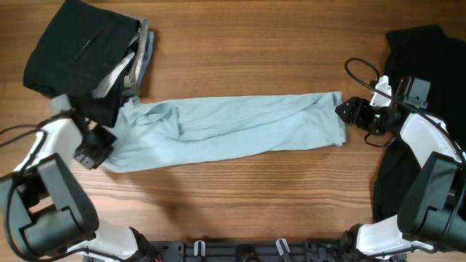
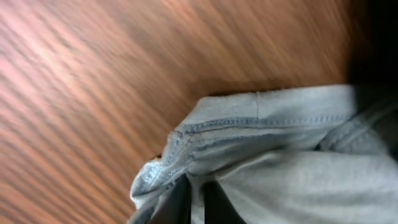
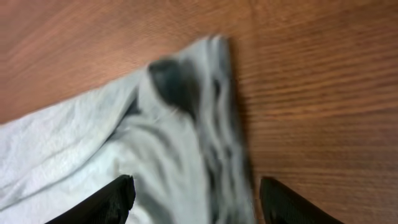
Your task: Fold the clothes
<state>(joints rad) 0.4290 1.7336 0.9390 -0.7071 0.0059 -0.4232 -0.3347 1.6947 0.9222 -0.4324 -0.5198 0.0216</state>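
Observation:
The light blue shirt (image 1: pixel 226 131) lies across the table's middle, folded into a long band. My left gripper (image 1: pixel 98 149) is at its left end, shut on a pinch of the hem; in the left wrist view the fingers (image 2: pixel 196 202) clamp the stitched blue fabric (image 2: pixel 261 124). My right gripper (image 1: pixel 342 110) is at the shirt's right end, open. In the right wrist view its fingers (image 3: pixel 193 199) straddle the bunched edge of the shirt (image 3: pixel 180 124) without closing on it.
A black garment (image 1: pixel 80 51) with grey folded garments (image 1: pixel 135 62) under it sits at the back left. Another black garment (image 1: pixel 426 65) lies at the right edge under my right arm. Bare wooden table (image 1: pixel 240 204) runs along the front.

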